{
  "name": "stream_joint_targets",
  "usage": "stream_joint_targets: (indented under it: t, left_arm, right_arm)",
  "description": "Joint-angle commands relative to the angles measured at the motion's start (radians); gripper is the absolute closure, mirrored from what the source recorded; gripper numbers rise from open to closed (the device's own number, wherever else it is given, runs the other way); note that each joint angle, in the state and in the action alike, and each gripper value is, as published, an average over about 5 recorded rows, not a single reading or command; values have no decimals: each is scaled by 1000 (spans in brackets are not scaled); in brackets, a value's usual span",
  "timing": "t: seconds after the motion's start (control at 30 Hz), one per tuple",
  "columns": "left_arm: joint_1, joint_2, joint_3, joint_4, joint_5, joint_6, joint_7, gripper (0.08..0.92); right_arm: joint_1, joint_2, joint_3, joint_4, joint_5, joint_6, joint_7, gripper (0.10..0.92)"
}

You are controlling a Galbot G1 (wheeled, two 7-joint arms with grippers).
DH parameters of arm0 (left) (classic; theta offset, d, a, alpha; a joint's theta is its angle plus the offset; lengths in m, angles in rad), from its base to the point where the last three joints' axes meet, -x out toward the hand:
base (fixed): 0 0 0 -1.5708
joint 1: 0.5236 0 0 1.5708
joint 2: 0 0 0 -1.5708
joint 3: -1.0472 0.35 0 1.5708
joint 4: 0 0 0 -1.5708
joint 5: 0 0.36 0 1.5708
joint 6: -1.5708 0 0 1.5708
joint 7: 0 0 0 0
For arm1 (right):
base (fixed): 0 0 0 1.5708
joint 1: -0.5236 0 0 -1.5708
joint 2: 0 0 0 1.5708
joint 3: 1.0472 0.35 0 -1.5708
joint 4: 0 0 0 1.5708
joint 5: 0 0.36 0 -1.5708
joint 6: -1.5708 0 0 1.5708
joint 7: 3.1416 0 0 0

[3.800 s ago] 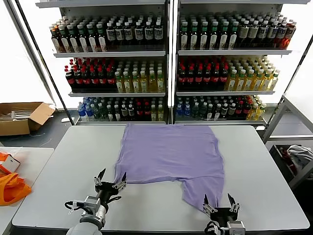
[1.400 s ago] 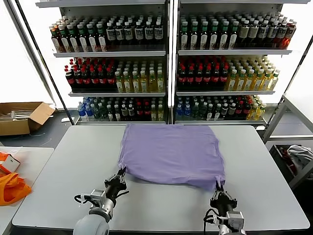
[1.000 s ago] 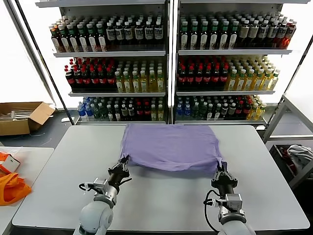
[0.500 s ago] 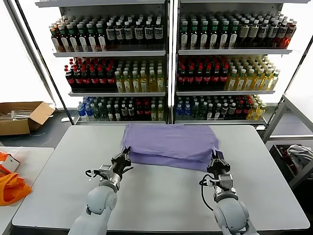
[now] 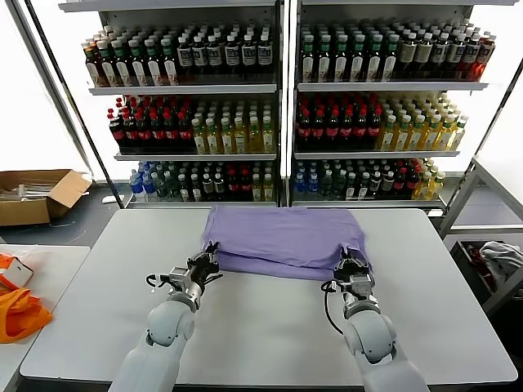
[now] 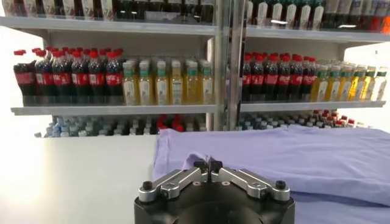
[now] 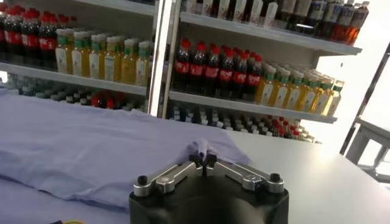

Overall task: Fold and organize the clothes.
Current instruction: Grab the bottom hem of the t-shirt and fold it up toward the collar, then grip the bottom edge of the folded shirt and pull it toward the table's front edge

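A lavender-purple T-shirt (image 5: 282, 237) lies folded over on itself at the far middle of the grey table (image 5: 261, 327), plain side up. My left gripper (image 5: 209, 266) is shut on the shirt's near left corner, a pinch of cloth (image 6: 198, 159) between its fingertips (image 6: 207, 165). My right gripper (image 5: 351, 265) is shut on the near right corner, cloth (image 7: 201, 148) bunched at its tips (image 7: 203, 159). Both hold the folded front edge low over the lower layer. The shirt also shows in the left wrist view (image 6: 292, 158) and the right wrist view (image 7: 79, 146).
Drink shelves (image 5: 282, 106) full of bottles stand behind the table. A cardboard box (image 5: 33, 194) sits on the floor at far left. An orange bag (image 5: 18, 310) lies on a side table at left. A metal rack (image 5: 486, 245) is at right.
Both grippers closed on the shirt's near hem corners and carried them away from me, folding the near half over the far half. The fold's right end now lies further left than half a second ago.
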Motion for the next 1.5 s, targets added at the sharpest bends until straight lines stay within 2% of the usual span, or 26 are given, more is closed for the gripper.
stream_joint_targets:
  t: [0.03, 0.2, 0.57, 0.77, 1.5]
  left_arm:
    - [25, -2, -1, -84, -8, 48, -15, 818]
    - [60, -4, -2, -133, 3, 79, -27, 671]
    - [110, -10, -3, -169, 50, 113, -37, 341]
    - [89, -10, -4, -141, 53, 123, -58, 196]
    - [32, 7, -7, -60, 43, 154, -68, 177]
  right_arm:
    - [26, 14, 6, 26, 115, -25, 41, 693]
    - [-13, 6, 35, 109, 191, -48, 90, 546]
    - [-197, -32, 128, 266, 179, -89, 113, 239]
    - [-253, -38, 170, 301, 173, -108, 122, 203]
    - [-198, -42, 125, 168, 169, -157, 139, 203]
